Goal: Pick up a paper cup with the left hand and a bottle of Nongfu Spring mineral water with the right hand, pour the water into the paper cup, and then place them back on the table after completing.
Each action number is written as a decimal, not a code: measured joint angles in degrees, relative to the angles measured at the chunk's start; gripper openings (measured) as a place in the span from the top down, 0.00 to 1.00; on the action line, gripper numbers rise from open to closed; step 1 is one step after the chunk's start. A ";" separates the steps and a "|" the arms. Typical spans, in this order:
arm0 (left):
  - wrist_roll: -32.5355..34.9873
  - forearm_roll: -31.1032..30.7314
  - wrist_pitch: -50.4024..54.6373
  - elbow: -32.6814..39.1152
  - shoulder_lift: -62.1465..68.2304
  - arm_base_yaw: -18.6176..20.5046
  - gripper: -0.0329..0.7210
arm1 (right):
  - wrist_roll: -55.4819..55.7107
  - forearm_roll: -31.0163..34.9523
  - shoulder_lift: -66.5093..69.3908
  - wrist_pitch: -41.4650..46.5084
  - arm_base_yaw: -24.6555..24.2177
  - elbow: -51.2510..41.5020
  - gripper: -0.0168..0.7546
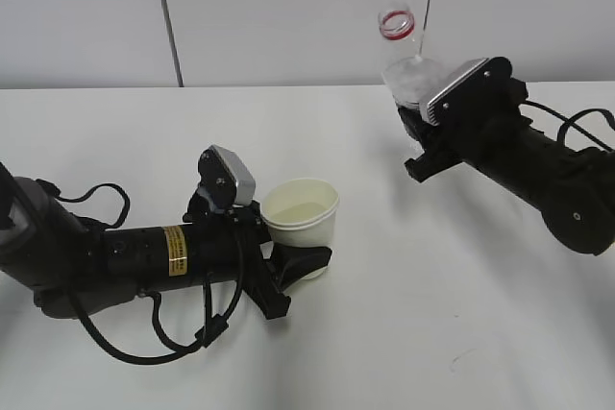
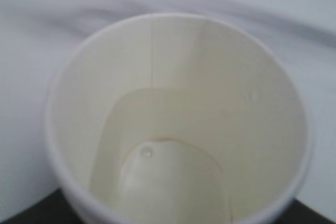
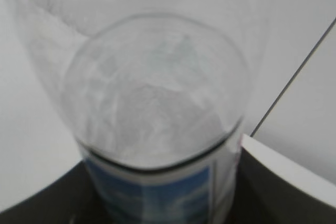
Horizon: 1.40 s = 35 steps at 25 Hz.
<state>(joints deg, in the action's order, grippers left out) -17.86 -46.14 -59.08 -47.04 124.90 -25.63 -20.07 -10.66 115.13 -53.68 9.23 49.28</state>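
Left hand (image 1: 288, 271), yellow-stickered arm lying low along the table (image 1: 404, 333), clamps a white paper cup (image 1: 301, 215) near its base. Cup upright, mouth open upward, bottom hidden behind the fingers, so cannot tell whether it rests on the tabletop or sits just clear. In the left wrist view the cup (image 2: 178, 119) fills the frame; clear water (image 2: 168, 182) fills it to about half, with one small bubble (image 2: 146, 152).

Right hand (image 1: 423, 136), well apart to the cup's far right, grips a clear plastic water bottle (image 1: 404, 60) around its lower body. Bottle leans left toward the cup, neck above the gripper, red ring at the open mouth (image 1: 396, 23), no cap. Right wrist view: bottle (image 3: 157, 129) close up, blue-and-white label band (image 3: 157, 192) at the jaw line, body looks nearly drained.

Open room: bare white tabletop between the two hands and in front of both. Table's far edge meets the wall just behind the bottle. Small scuff mark (image 1: 463, 360) on the near surface, below the right arm.
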 joint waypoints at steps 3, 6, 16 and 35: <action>0.00 0.01 0.00 0.00 0.00 0.00 0.46 | 11.02 0.00 0.00 0.00 0.00 -0.13 0.50; 0.00 0.53 0.00 0.00 0.00 0.00 0.46 | 19.53 0.00 0.00 0.00 0.00 -0.13 0.50; 0.00 5.40 0.07 0.00 0.00 0.00 0.46 | 30.49 -0.78 0.00 -0.09 0.00 -0.26 0.50; 6.02 15.20 3.04 0.00 -1.62 7.62 0.46 | 30.91 -1.05 0.00 3.08 0.00 -1.94 0.50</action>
<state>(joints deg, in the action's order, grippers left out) -11.84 -30.95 -56.04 -47.04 123.29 -18.02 10.84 -11.71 115.13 -50.60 9.23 47.33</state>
